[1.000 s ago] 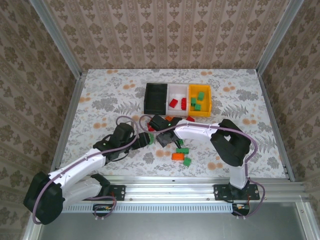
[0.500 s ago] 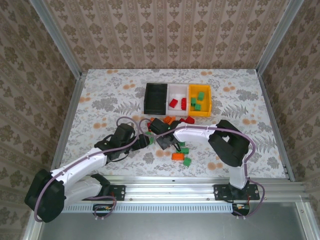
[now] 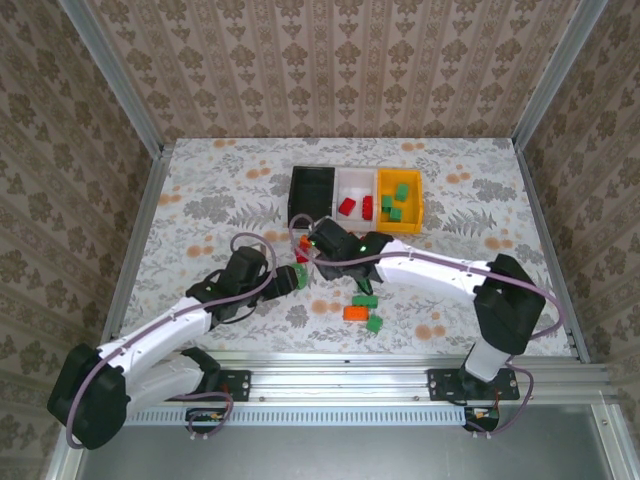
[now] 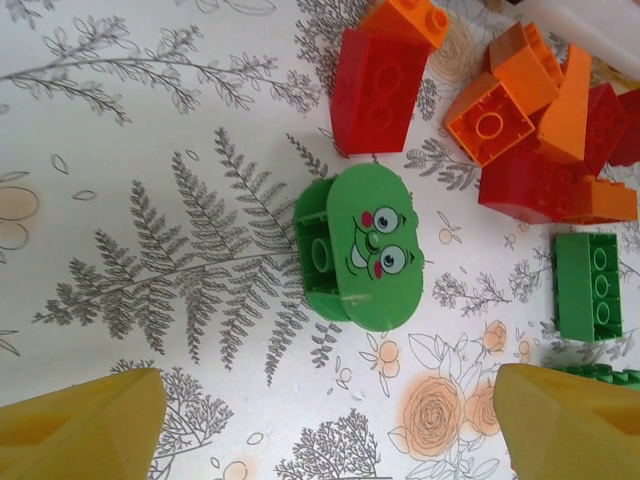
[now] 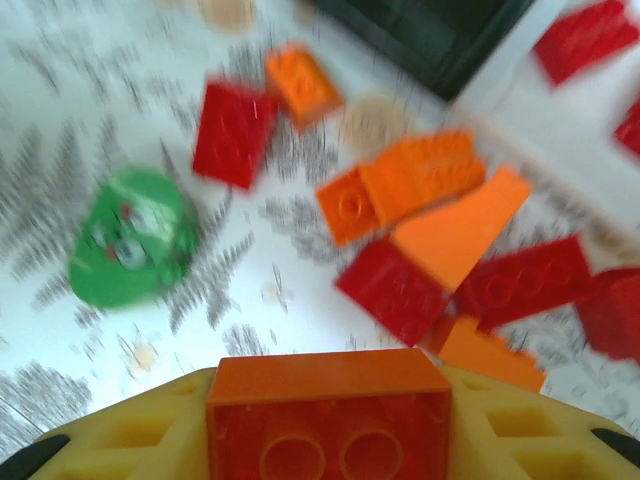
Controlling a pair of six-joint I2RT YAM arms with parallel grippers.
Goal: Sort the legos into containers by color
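Note:
The three containers stand in a row at the back: black bin [image 3: 311, 195], white bin [image 3: 353, 180] holding red bricks, yellow bin [image 3: 400, 178] holding green bricks. My right gripper [image 5: 328, 420] is shut on an orange brick [image 5: 328, 400] and hangs over a loose pile of red and orange legos [image 5: 440, 250], just in front of the black bin [image 5: 430, 30]. My left gripper [image 4: 330, 430] is open, its yellow fingers [image 4: 80, 425] wide apart just short of a round green brick with a cartoon face [image 4: 365, 245]. A red brick [image 4: 372, 75] lies beyond it.
An orange brick [image 3: 354, 313] and two green bricks [image 3: 365, 300] lie toward the near edge, in front of the right arm. Another green brick [image 4: 587, 285] lies right of the face brick. Metal rails and patterned walls enclose the floral table [image 3: 200, 210].
My right gripper has moved away from the near edge toward the black bin with the orange brick, and its elbow swung out to the right. The left arm has hardly moved.

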